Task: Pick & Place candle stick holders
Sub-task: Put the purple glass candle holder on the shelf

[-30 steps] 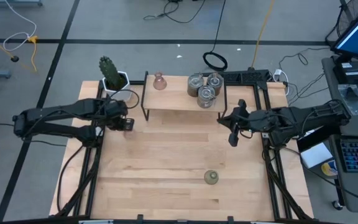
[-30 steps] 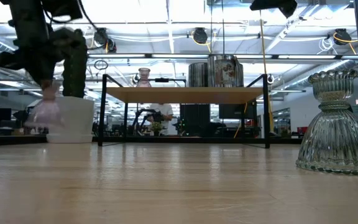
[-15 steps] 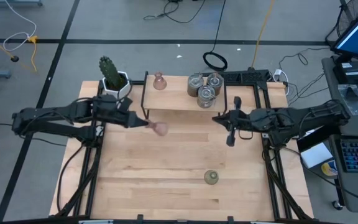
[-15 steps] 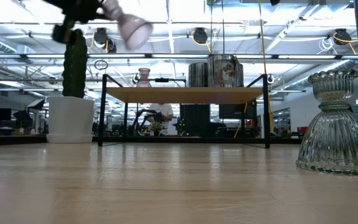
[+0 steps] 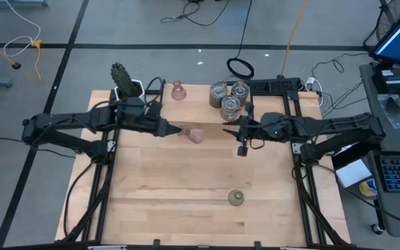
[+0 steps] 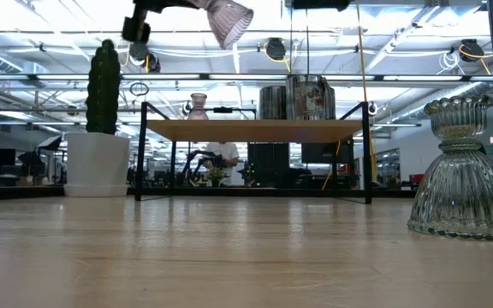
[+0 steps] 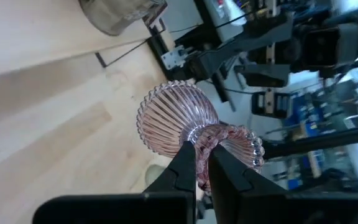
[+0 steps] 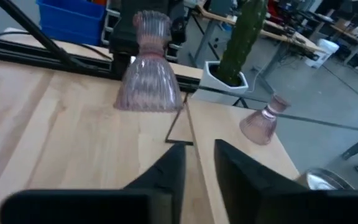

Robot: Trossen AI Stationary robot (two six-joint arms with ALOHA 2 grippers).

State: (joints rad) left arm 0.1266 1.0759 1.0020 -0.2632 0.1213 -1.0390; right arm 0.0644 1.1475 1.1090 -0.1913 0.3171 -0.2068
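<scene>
Clamped on the ribbed rim at the small end of a pinkish glass holder [image 7: 194, 134], the left gripper [image 7: 202, 167] holds it in the air above the table [image 5: 186, 187], just in front of the small raised shelf [image 5: 193, 111]. Its two fingers [image 7: 185, 163] are pressed on the thin wall of the ribbed rim, so the holder sticks out past the fingertips, lying nearly on its side. In the low view this holder [image 6: 228, 17] hangs high, above the level of the shelf top.

Jaws of the right gripper [image 5: 242, 144] stand a little apart, with a narrow gap between them, and nothing is between them. This gripper is just beside the held holder, facing it; the two are near but they do not touch.

On the shelf stands the second pinkish holder [image 5: 178, 91], and three silvery metal cylinders [image 5: 228, 98] stand close together at the other end. The olive-green holder [image 5: 236, 198] stands alone on the table, well apart from both grippers. A cactus in a white pot [image 5: 125, 83] stands beside the shelf.
</scene>
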